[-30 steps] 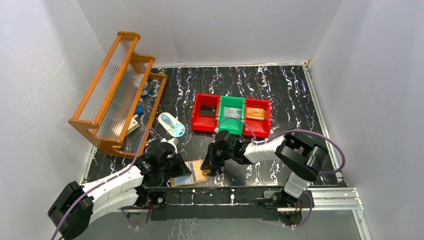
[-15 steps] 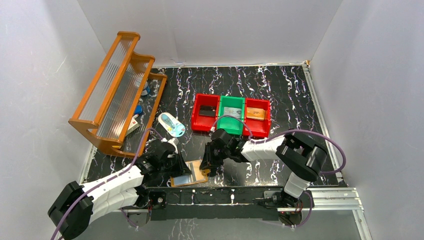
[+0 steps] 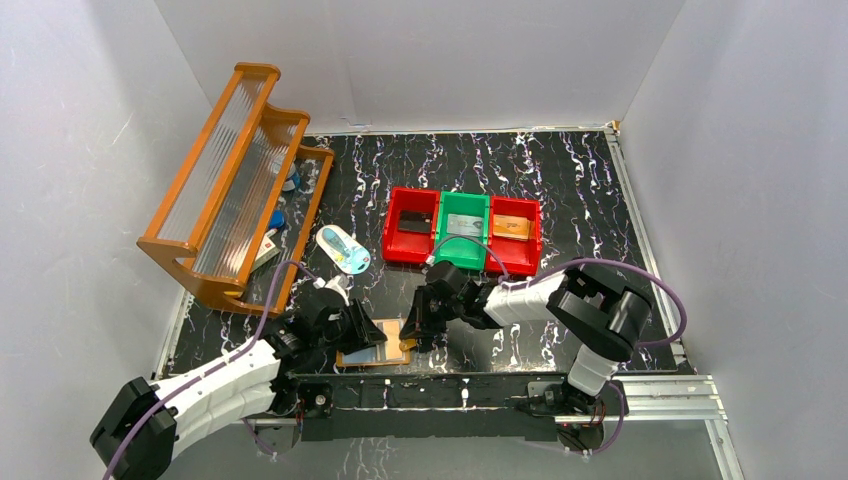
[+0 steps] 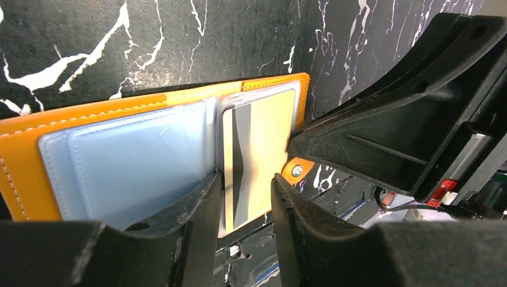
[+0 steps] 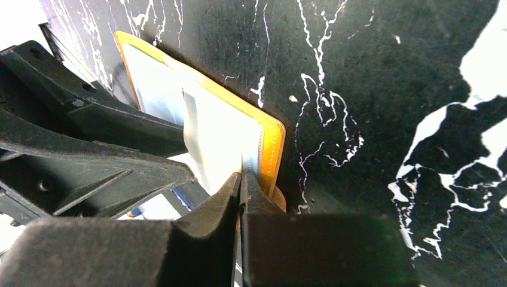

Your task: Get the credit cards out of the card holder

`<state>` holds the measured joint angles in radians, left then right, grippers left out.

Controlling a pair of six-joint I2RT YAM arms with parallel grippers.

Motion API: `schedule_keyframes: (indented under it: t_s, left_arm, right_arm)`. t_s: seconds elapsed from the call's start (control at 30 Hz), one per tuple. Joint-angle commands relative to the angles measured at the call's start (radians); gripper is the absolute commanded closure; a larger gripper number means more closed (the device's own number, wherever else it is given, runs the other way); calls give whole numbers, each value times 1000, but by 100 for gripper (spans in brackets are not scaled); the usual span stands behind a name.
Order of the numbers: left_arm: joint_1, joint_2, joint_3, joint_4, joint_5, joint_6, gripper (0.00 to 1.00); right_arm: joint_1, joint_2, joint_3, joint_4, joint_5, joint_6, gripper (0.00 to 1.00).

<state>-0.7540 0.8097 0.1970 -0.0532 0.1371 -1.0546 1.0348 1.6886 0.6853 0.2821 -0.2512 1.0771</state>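
Card holder [image 4: 23, 158], orange with pale stitching along its rim, lies flat on the black, white-veined surface [image 4: 179, 36] at the near edge, between the two arms. Its upper face carries clear plastic pockets [image 4: 54, 149]. Two credit cards show through them: a pale blue-grey card [image 4: 137, 161], shiny, on the left, and beside it a cream-yellow card [image 4: 263, 131] with a dark stripe along one side. Any print on either card cannot be read. A small orange tab [image 4: 294, 170] with a metal stud sticks out at the middle of the holder's right edge.

The left gripper [image 4: 244, 191] stands over the near edge of the cream-yellow card. Its two black fingers [image 4: 197, 221] are a little apart, the card showing in the gap, and they clamp nothing. The right gripper [image 5: 242, 179] has its fingers pressed together, tips set against the holder's right edge at the clear pocket. Whether they pinch the plastic there cannot be told.

Farther back, well apart from the holder, lies a pale blue-and-white oval item [image 3: 343, 250]. Beyond it sits a row of three bins [image 3: 400, 252], red, green, red. Each holds one flat thing, black, grey and orange-brown, too small to read. At the far left stands a stepped wooden rack [image 3: 225, 190] with ribbed clear panels.
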Motion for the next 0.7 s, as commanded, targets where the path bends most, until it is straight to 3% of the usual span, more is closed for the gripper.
schedule_keyframes:
  t_s: [0.0, 0.2, 0.33, 0.67]
  left_arm:
    - [-7, 13, -29, 82, -23, -51, 68]
    - [-7, -39, -25, 12, -50, -33, 74]
    - [-7, -22, -29, 79, 5, 5, 77]
    - [-7, 2, 15, 95, 87, 53, 77]
  right_arm:
    - [33, 74, -39, 27, 7, 40, 88]
    - [34, 27, -41, 10, 45, 47, 83]
    - [34, 22, -56, 139, -46, 53, 73]
    - [34, 81, -87, 332, -97, 166, 77]
